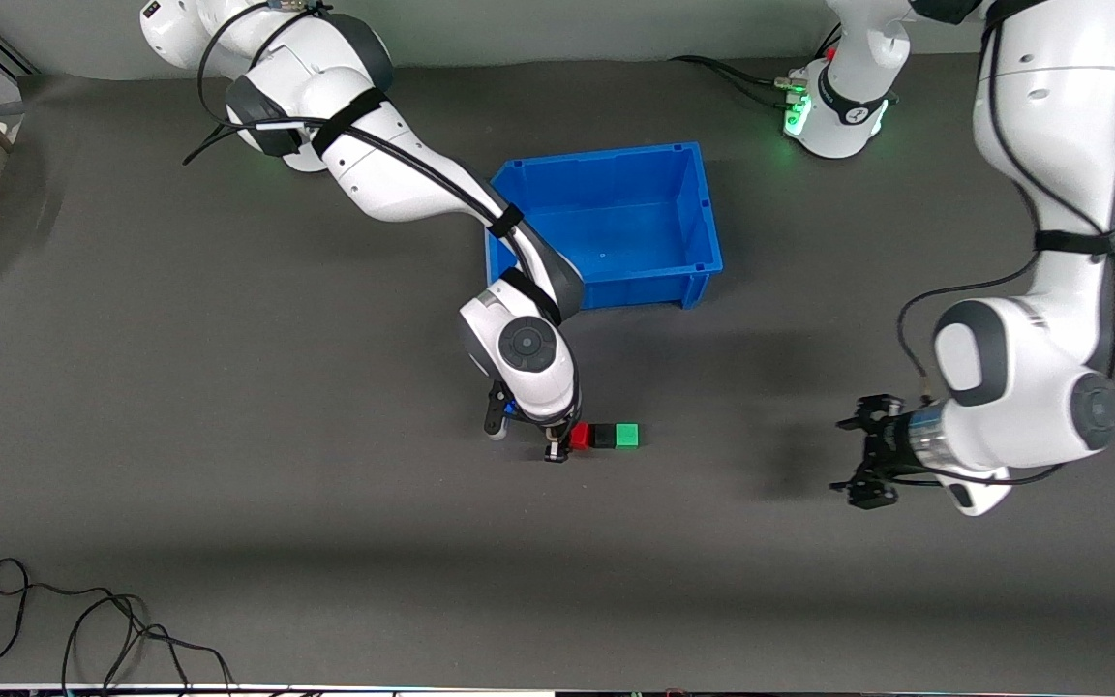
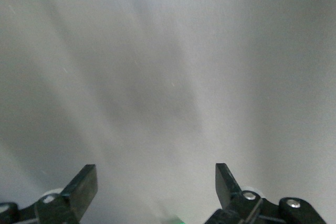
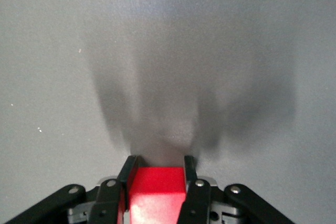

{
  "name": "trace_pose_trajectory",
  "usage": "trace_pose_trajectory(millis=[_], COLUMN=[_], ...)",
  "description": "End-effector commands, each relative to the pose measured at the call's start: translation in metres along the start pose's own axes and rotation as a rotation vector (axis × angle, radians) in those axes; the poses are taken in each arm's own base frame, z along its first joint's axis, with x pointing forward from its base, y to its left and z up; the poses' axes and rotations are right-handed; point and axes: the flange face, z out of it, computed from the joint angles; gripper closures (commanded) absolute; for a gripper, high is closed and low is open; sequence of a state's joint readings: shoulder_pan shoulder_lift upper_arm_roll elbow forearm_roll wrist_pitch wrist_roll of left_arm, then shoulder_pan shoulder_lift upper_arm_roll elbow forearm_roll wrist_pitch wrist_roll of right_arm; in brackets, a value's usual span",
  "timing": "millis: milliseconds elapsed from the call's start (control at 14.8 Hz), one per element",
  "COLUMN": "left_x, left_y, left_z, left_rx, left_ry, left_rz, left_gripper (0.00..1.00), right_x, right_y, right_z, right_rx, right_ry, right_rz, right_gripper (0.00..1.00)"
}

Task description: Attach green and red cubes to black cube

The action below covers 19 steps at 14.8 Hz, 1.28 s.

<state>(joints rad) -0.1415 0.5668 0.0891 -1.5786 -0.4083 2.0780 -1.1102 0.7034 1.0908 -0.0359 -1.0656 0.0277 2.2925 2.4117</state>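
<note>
Gripping the red cube (image 1: 581,436), the right gripper (image 1: 557,443) holds it against the matte black cube (image 1: 603,437), green cube (image 1: 626,436) adjoining; left gripper (image 1: 864,453) moves away, fingers spread.

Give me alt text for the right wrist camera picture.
The right end effector grips a small red cube between its two black fingers. Past it lies only the plain grey table surface, crossed by soft shadows.

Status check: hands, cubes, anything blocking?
Right hand shut on red cube, set against black cube. Green cube joined at black's other face. Left hand open, moving back toward its table end. Nothing blocking.
</note>
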Motion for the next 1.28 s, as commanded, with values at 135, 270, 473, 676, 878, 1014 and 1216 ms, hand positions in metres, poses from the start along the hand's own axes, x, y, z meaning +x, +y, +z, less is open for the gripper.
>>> trace_pose_trajectory(millis=[135,270,473,676,878,1014,1216], left_x=[0.034,0.054,0.074,0.078,0.066,0.054,0.028], left_y=[-0.029,-0.042,-0.065,-0.086,-0.097,-0.104,-0.113], left_z=[-0.051,-0.082,-0.126,-0.164,-0.199,-0.225,-0.263], left_rx=[0.015,0.008,0.044,0.114,0.157,0.194,0.228], left_ry=[0.021,0.036,0.077,0.12,0.163,0.184,0.225], left_rz=[0.14,0.216,0.375,0.551,0.663,0.728,0.924], left_gripper=[0.0,0.0,0.0,0.0,0.0,0.0,0.0], right_x=[-0.005,-0.006,-0.006,-0.006,-0.003,0.003,0.014], right_y=[0.008,0.007,0.007,-0.001,-0.022,-0.033,-0.044], right_z=[0.009,0.008,0.008,-0.005,-0.043,-0.083,-0.171], right_rx=[-0.009,-0.007,0.017,0.025,0.052,0.016,-0.055], right_ry=[0.03,0.03,0.049,0.033,-0.003,-0.003,-0.013], right_rz=[0.003,-0.002,-0.049,-0.056,-0.074,-0.122,-0.276], right_gripper=[1.0,0.5,0.0,0.0,0.0,0.0,0.0])
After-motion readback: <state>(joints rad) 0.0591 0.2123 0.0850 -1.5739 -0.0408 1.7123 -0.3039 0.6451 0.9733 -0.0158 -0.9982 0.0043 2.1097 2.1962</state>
